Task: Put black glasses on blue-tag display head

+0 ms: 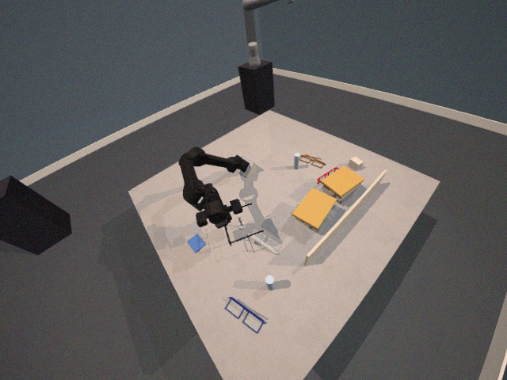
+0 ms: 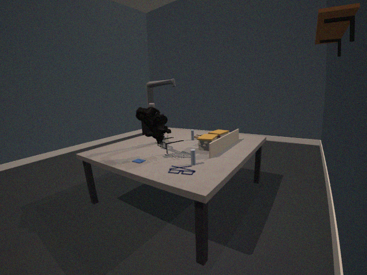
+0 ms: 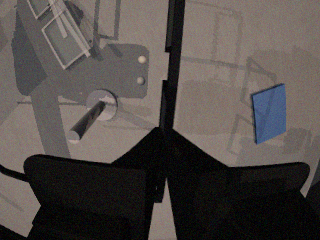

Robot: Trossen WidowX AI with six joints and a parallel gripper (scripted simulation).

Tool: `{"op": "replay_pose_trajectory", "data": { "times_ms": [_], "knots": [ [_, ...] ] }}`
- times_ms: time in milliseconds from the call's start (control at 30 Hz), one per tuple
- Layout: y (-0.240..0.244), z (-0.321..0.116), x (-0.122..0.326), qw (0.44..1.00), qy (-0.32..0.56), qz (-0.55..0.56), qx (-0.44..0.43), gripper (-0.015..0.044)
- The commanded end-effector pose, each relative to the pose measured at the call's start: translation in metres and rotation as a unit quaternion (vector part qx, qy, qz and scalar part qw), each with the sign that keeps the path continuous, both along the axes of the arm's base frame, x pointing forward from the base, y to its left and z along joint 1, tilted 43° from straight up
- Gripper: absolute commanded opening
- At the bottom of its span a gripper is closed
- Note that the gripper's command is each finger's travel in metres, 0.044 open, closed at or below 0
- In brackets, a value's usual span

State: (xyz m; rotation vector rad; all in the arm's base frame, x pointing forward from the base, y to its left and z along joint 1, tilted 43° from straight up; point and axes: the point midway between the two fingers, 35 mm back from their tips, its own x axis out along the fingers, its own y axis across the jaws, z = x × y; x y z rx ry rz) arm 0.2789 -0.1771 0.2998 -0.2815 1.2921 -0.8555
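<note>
My gripper [image 1: 224, 226] [image 2: 160, 144] [image 3: 162, 134] is shut on the black glasses [image 1: 230, 244] [image 2: 175, 142] [image 3: 174, 30] and holds them above the table. In the top view, their temples stretch to the right. In the wrist view, they show as a dark bar running up from the fingertips. A thin post [image 1: 240, 222] [image 2: 167, 149] [image 3: 89, 121] on a round base stands close by. A blue tile [image 1: 196, 242] [image 2: 138, 161] [image 3: 270, 114] lies on the table. I cannot make out clearly which shapes are the display heads, nor which bears the blue tag.
White glasses [image 1: 268, 241] [image 3: 62, 42] lie nearby. Blue glasses [image 1: 245, 313] [image 2: 181, 171] lie at the front, near a pale cylinder [image 1: 269, 282] [image 2: 192, 157]. Two yellow slabs [image 1: 314, 207] [image 1: 343, 180] stand before a long barrier [image 1: 348, 216] [image 2: 223, 143]. Red glasses [image 1: 319, 180] are beside them.
</note>
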Motion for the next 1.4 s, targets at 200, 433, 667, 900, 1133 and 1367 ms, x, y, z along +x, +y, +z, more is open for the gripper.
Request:
{"op": "replay_pose_trajectory", "data": {
  "times_ms": [200,433,667,900,1133,1367],
  "knots": [
    [0.02,0.005,0.004,1.0,0.004,0.013,0.001,0.0],
    [0.056,-0.031,0.028,0.999,0.022,0.041,0.021,0.0],
    [0.097,-0.068,0.044,0.996,0.045,0.067,0.036,0.0],
    [0.139,-0.104,0.05,0.992,0.07,0.091,0.044,0.0],
    [0.18,-0.139,0.047,0.988,0.095,0.113,0.046,0.0],
    [0.217,-0.173,0.034,0.983,0.121,0.132,0.041,0.0]
  ]
}}
